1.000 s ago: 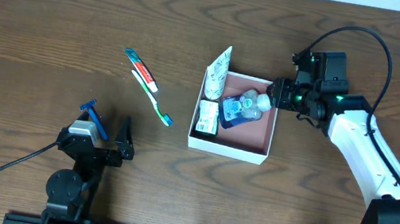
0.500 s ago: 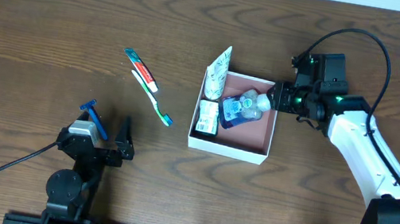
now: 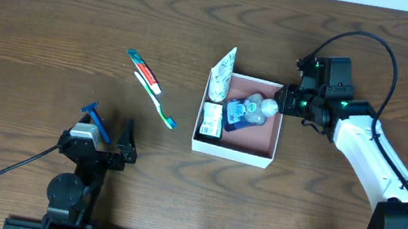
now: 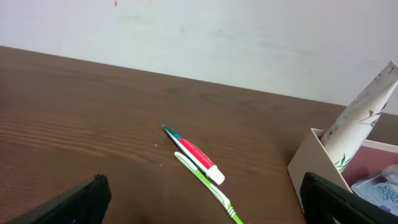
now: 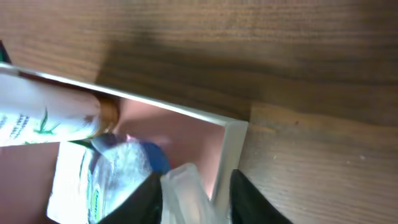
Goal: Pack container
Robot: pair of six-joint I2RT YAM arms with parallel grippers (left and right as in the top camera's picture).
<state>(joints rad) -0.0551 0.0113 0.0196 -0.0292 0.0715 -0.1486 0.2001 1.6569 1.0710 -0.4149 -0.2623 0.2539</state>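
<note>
The container, a white-walled box with a pinkish floor, sits at mid-table. It holds a white tube leaning on its far-left corner, a small white pack and a blue bottle lying on its side with a clear cap. My right gripper is at the box's far-right corner. In the right wrist view its fingers straddle the clear cap and the box wall, open. My left gripper is open and empty at the front left.
A green toothbrush and a red-and-green tube lie on the table left of the box; both show in the left wrist view, with the tube beside the brush. A blue razor lies beside my left gripper.
The right gripper and the bottle's clear cap have hardly moved. The left arm has not moved.
</note>
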